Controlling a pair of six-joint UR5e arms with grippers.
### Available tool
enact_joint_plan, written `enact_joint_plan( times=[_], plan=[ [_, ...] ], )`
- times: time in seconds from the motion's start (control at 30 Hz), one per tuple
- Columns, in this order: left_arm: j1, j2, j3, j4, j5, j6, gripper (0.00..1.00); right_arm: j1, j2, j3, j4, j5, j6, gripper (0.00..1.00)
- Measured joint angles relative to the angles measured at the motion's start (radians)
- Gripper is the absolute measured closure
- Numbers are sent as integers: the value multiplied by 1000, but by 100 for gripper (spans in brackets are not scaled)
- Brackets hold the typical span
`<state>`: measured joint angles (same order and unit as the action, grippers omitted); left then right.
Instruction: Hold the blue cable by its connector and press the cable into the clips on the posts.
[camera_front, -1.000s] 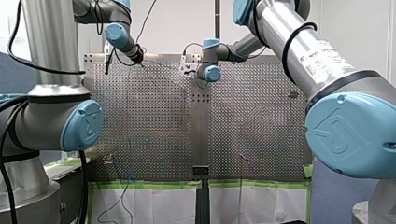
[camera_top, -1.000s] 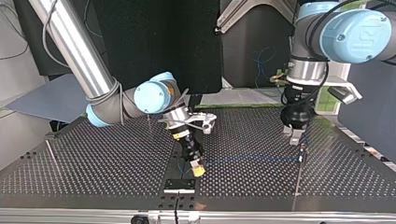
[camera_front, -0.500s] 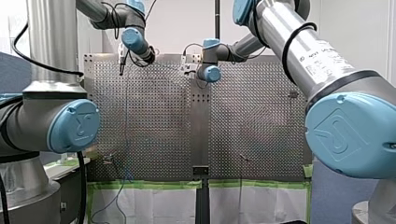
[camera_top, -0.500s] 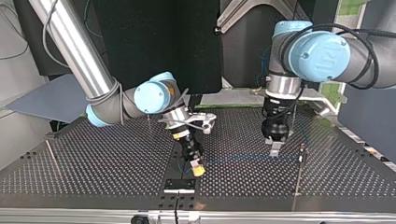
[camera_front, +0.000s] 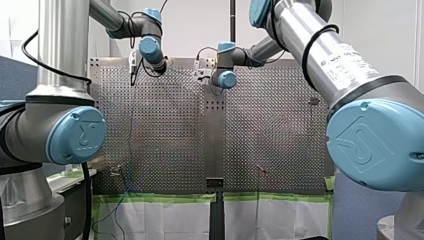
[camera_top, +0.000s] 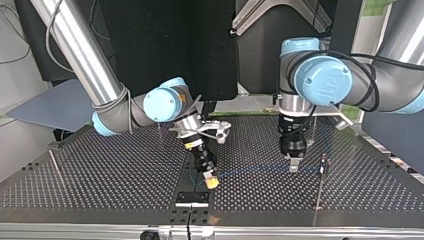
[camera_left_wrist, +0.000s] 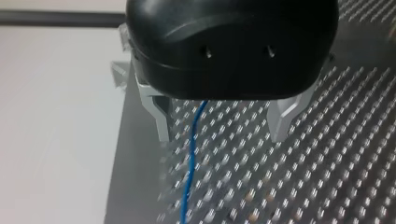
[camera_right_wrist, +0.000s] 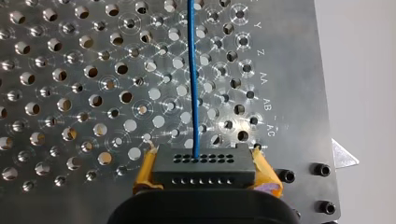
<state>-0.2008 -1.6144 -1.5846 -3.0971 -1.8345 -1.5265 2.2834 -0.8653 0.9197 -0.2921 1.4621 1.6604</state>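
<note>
The cable (camera_right_wrist: 191, 70) is bright blue; its connector (camera_right_wrist: 204, 169) is black, dotted with rows of small holes. My right gripper (camera_right_wrist: 204, 153) has yellow pads (camera_right_wrist: 145, 170). My left gripper (camera_left_wrist: 222, 136) is black with pale metal fingers (camera_left_wrist: 160, 116). The table (camera_right_wrist: 70, 70) is silvery metal, patterned with a grid of round holes.

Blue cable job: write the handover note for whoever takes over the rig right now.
My right gripper is shut on the black connector. My left gripper is open and straddles the blue cable without gripping it. The cable runs across the perforated table from the connector toward the post at the top view's right.
Done: connector held.
To do: press the cable into the clips; whether any holds it yet cannot be seen.
</note>
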Motion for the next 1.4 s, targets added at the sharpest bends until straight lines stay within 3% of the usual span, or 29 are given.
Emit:
enact_joint_plan(
  times=[0.37, 0.83, 1.23, 1.27, 1.3, 1.37, 1.4],
  plan=[
    [20, -5, 19, -1, -17, 2, 0, 0, 1, 0, 0, 0, 0, 100],
    [38, -88, 134, -35, -30, 14, 0, 0, 3, 0, 1, 0, -2, 100],
    [40, -93, 143, -54, -40, 9, 0, 0, 5, 4, 1, 0, -2, 100],
    [39, -93, 143, -54, -42, 9, 11, 0, 5, 4, 1, 0, -2, 100],
    [38, -93, 143, -55, -45, 10, 11, 0, 6, 5, 1, 0, -2, 100],
    [36, -93, 143, -56, -49, 12, 74, 0, 6, 5, 1, 0, -2, 100],
    [35, -93, 143, -56, -54, 13, 74, 0, 7, 5, 1, 0, -2, 100]
  ],
)
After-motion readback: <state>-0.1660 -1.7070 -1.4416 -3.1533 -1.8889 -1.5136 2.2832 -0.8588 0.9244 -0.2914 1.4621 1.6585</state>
